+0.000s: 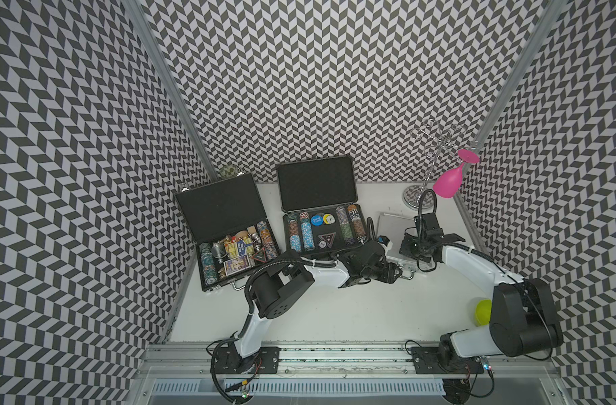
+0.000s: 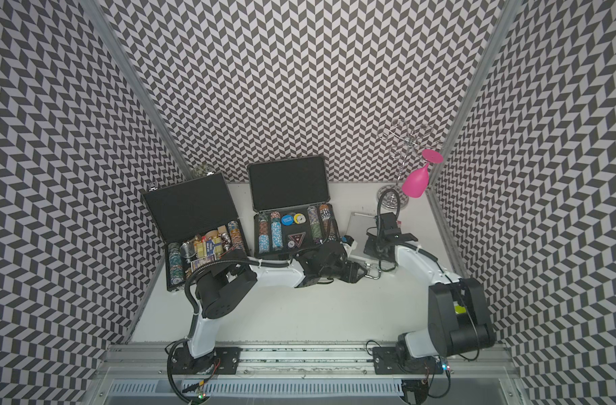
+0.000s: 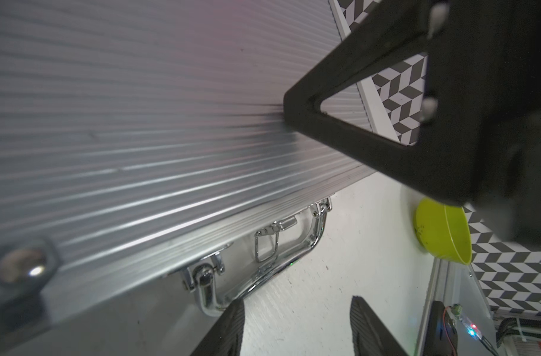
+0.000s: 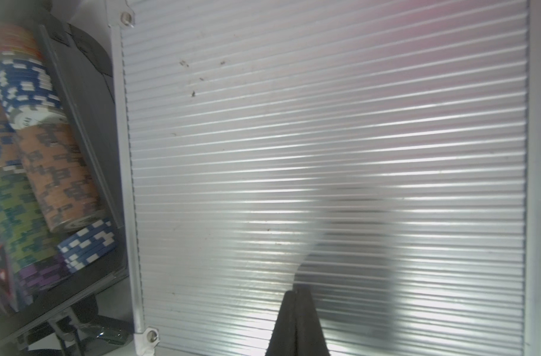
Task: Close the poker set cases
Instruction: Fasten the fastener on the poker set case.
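Of the three poker set cases, the flat black one (image 1: 225, 210) and the ribbed dark grey one (image 1: 317, 189) stand with lids up, chips showing. The small silver case (image 1: 392, 224) at the right has its ribbed lid (image 4: 324, 138) down. My right gripper (image 4: 296, 296) is shut, empty, its tips resting on that lid; it shows in a top view (image 1: 408, 247) too. My left gripper (image 3: 296, 326) is open at the silver case's front, nothing between its fingers, one finger (image 3: 232, 323) beside the chrome handle (image 3: 263, 271). A latch loop (image 3: 266, 246) hangs loose.
A chrome rack (image 1: 417, 196) with a hanging pink glass (image 1: 446, 179) stands at the back right corner. A yellow-green bowl (image 1: 483, 312) sits by the right wall, behind my right arm. Patterned walls close in the white table (image 1: 334, 315) on three sides.
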